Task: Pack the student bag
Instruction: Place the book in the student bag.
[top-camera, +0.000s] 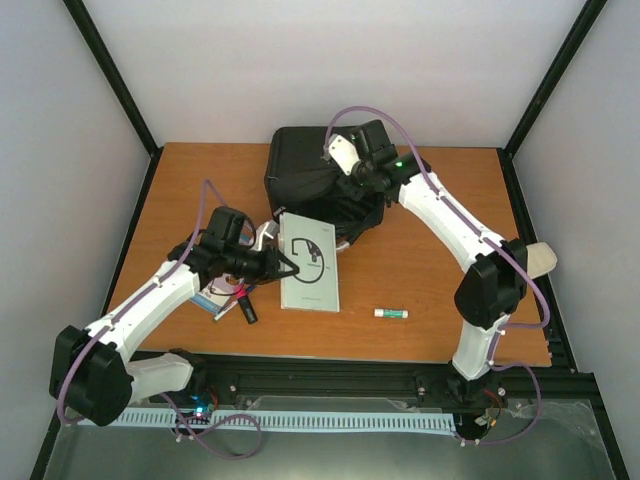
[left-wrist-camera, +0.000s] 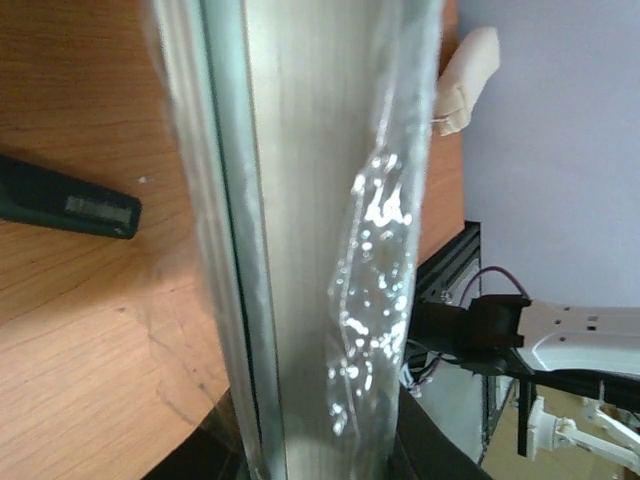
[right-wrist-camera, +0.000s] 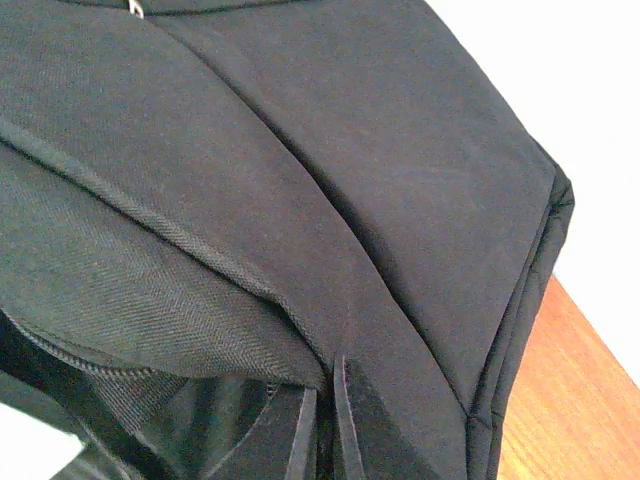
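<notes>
beyond the booklet (top-camera: 312, 265): bag (top-camera: 298, 160), flap pinched by your right gripper (top-camera: 346, 180) | left gripper (top-camera: 288, 265) clamps booklet's edge | packed: nothing you can see | pending: booklet, pen (top-camera: 246, 310), tube (top-camera: 392, 313) beside it

Wooden tabletop (top-camera: 400, 270), sound, inside a booth. Plain white walls (top-camera: 330, 60) on three sides, black frame posts (top-camera: 112, 75) at the corners. Black rail (top-camera: 330, 380) along near edge. Lighting even, diffuse.

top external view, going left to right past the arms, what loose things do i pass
black marker → pale booklet → small white tube → beige object at the far right; the student bag is left out, since it overlaps the booklet.
</notes>
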